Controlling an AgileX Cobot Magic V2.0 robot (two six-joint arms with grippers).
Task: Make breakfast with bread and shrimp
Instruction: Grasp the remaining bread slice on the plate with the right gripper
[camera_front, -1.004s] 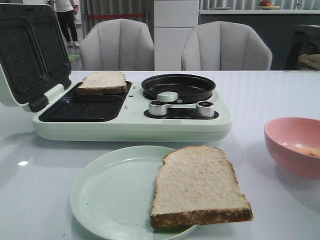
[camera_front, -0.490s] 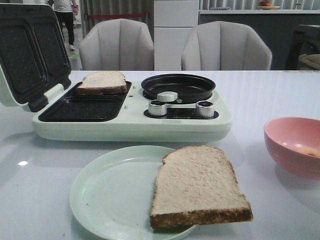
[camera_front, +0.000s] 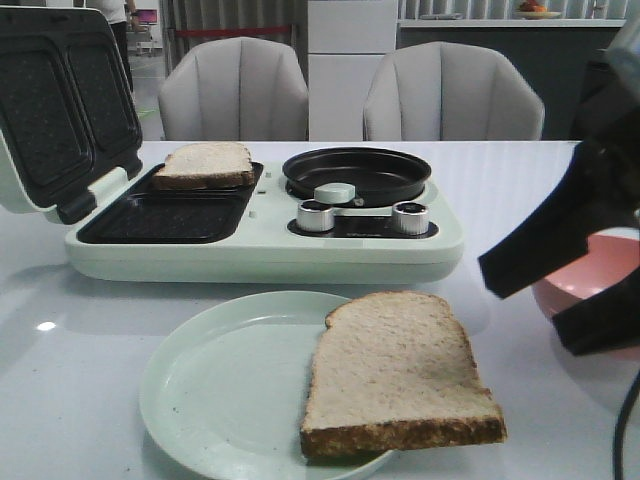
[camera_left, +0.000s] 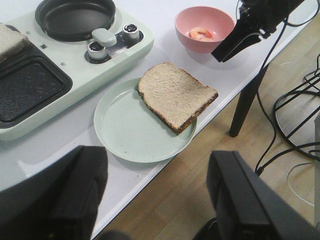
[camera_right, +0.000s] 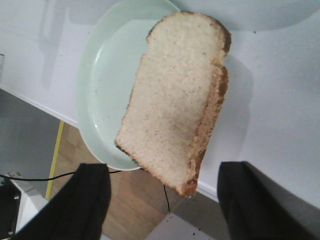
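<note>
The worktop is white and shiny. On it sits a big pale green cooker with its lid tipped up. All places here are told from that cooker.

One bread slice lies on the cooker's back grill plate. The front grill plate is bare. The round black pan on the cooker's other half is bare too.

Just in front of the cooker is a pale green plate. The second bread slice lies on it and hangs over the plate's edge.

To the right of the cooker is a pink bowl. The shrimp sit inside it, seen best from the left wrist.

Here is what changed. A moment ago no arm showed in the front view. Now the right tool has come in from the right, low over the pink bowl and half hiding it. Its two black fingers are spread wide, and it holds nothing. Its own camera looks down at the bread on the plate.

The left tool hangs off the near edge of the worktop, far from the cooker. It is partly open, with nothing in it.

I think the right arm is starting its next step. It may go for the shrimp or the plate bread; I cannot tell which.
</note>
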